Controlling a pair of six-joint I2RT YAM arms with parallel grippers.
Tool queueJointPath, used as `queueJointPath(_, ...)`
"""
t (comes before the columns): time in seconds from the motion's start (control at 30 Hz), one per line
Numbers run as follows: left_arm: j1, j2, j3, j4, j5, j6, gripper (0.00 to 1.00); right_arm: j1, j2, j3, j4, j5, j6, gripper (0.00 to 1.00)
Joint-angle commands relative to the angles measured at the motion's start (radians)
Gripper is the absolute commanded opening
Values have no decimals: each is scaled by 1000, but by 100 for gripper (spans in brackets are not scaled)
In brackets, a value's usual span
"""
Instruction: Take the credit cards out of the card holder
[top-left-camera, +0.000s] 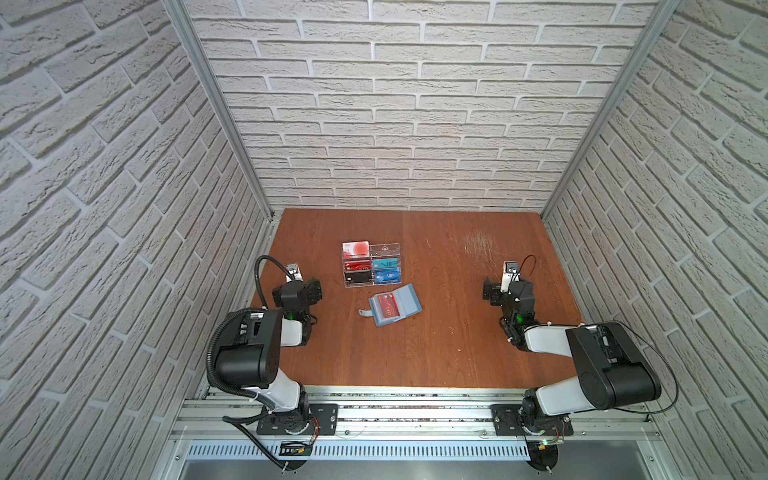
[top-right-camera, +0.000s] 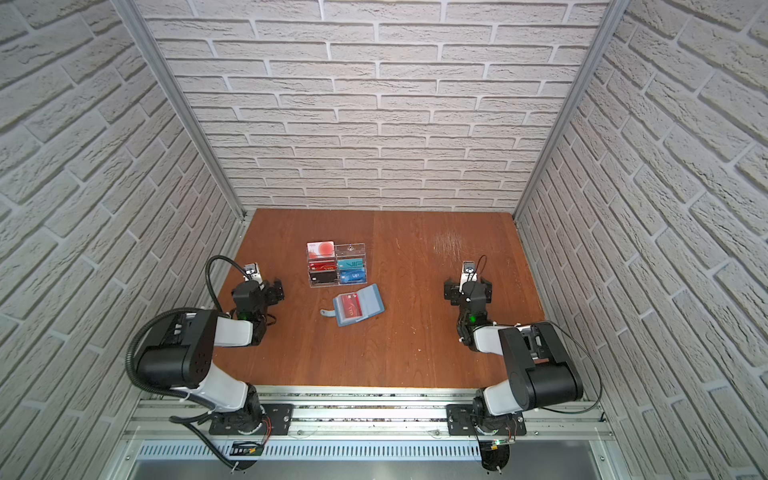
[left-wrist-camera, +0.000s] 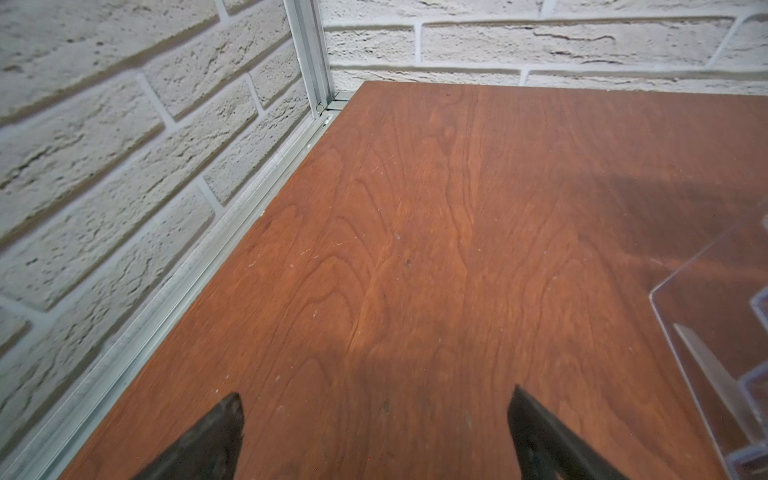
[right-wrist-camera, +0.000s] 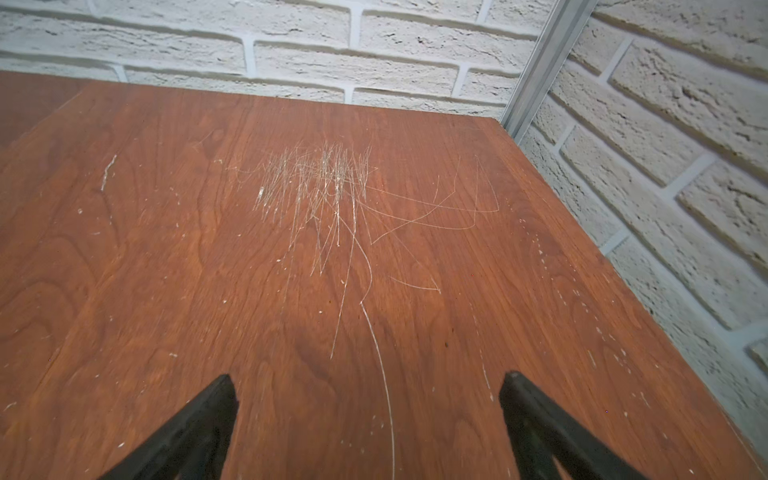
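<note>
The slate-blue card holder (top-left-camera: 406, 300) (top-right-camera: 370, 301) lies open like a book on the wooden table, a little left of the middle in both top views. Its strap tab (top-left-camera: 365, 312) sticks out to the left. A red credit card (top-left-camera: 384, 307) (top-right-camera: 348, 309) shows in its left half. My left gripper (top-left-camera: 297, 289) (top-right-camera: 259, 293) (left-wrist-camera: 376, 397) hovers open and empty, left of the holder and well apart from it. My right gripper (top-left-camera: 508, 291) (top-right-camera: 468, 293) (right-wrist-camera: 369, 376) is open and empty far to the right. Neither wrist view shows the holder.
A clear acrylic rack (top-left-camera: 384, 250) (top-right-camera: 350, 250) (left-wrist-camera: 715, 332) with several cards, among them a white card with a red circle (top-left-camera: 356, 249), stands just behind the holder. A patch of scratches (top-left-camera: 478, 245) (right-wrist-camera: 324, 178) marks the table's back right. Brick walls enclose three sides.
</note>
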Motion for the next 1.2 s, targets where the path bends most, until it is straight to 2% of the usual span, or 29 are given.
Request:
queueJointPath(0.0,7,2,6,75,9,17,98,-10,12,-16,88,-96,25,100)
queueJointPath(1.17,7,2,6,75,8,18,98,-9,-16,-5,33,-113,18,100)
